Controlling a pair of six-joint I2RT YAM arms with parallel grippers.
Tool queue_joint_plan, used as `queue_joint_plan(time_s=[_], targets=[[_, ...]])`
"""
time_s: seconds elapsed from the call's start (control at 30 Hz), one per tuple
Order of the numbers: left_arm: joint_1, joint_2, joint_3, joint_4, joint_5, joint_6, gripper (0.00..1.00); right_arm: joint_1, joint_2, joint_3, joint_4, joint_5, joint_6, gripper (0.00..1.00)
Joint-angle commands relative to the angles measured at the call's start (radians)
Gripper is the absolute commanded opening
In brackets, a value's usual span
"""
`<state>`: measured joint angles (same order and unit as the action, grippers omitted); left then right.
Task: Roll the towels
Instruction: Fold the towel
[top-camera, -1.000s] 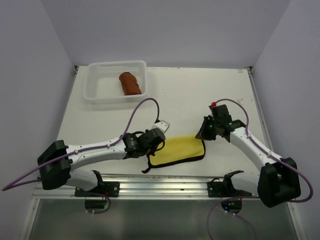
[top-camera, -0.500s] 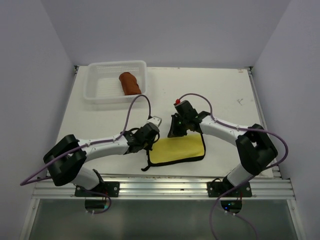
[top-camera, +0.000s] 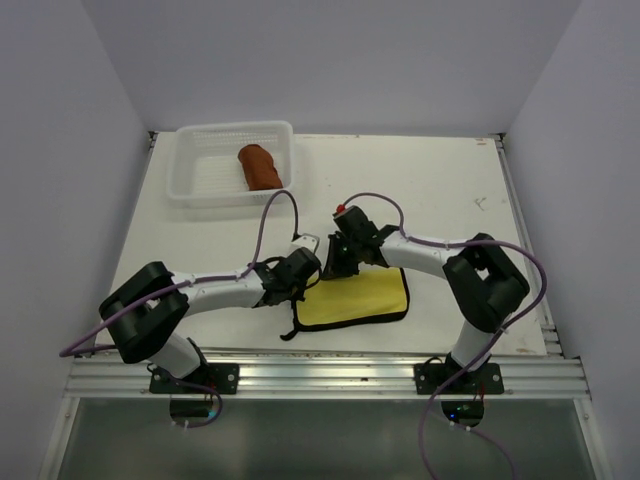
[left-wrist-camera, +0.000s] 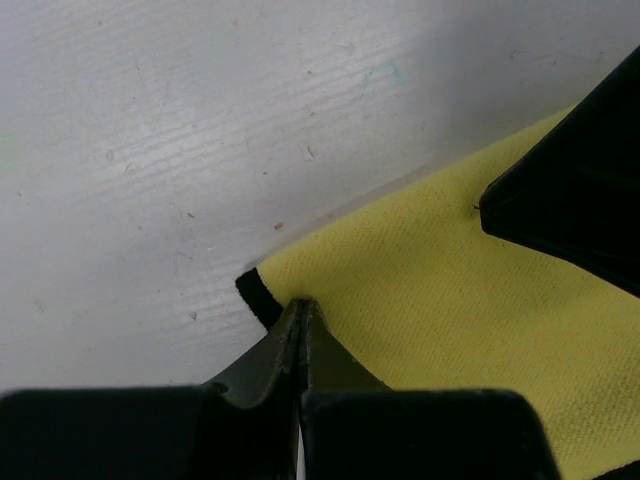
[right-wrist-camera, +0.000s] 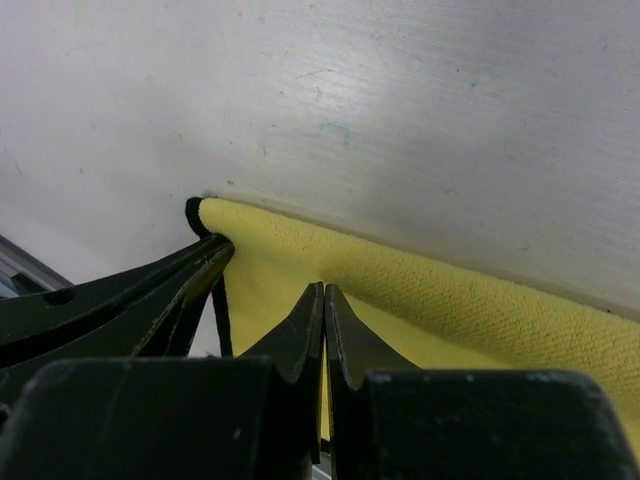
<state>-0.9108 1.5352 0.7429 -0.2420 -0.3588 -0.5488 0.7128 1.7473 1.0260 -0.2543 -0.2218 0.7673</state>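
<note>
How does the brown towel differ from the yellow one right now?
Shape: the brown towel is bunched into a roll; the yellow towel lies flat.
Place: the brown towel sits in the basket; the yellow towel is on the table.
Contact: the left gripper and right gripper, both shut, meet the yellow towel's far edge; neither is near the brown towel.
Shared: both are small cloths.
</note>
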Motion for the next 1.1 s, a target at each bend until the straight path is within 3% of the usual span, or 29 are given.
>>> queue_joint_plan(time_s=[0.0, 0.43, 0.93, 1.07], targets=[[0.004, 0.009, -0.031, -0.01, -0.042, -0.048, 0.0, 0.002, 0.017, 0.0, 0.066, -0.019, 0.021, 0.02], [0.004, 0.006, -0.045, -0.034, -0.078, -0.066, 0.0, -0.006, 0.029, -0.029, 0.043, 0.012, -0.003, 0.04], [0.01, 0.02, -0.053, -0.048, -0.115, -0.073, 0.0, -0.168, -0.088, -0.17, 0.035, 0.002, -0.049, 0.05], [0.01, 0.034, -0.051, -0.048, -0.123, -0.073, 0.0, -0.193, -0.114, -0.176, 0.003, 0.01, -0.083, 0.1]])
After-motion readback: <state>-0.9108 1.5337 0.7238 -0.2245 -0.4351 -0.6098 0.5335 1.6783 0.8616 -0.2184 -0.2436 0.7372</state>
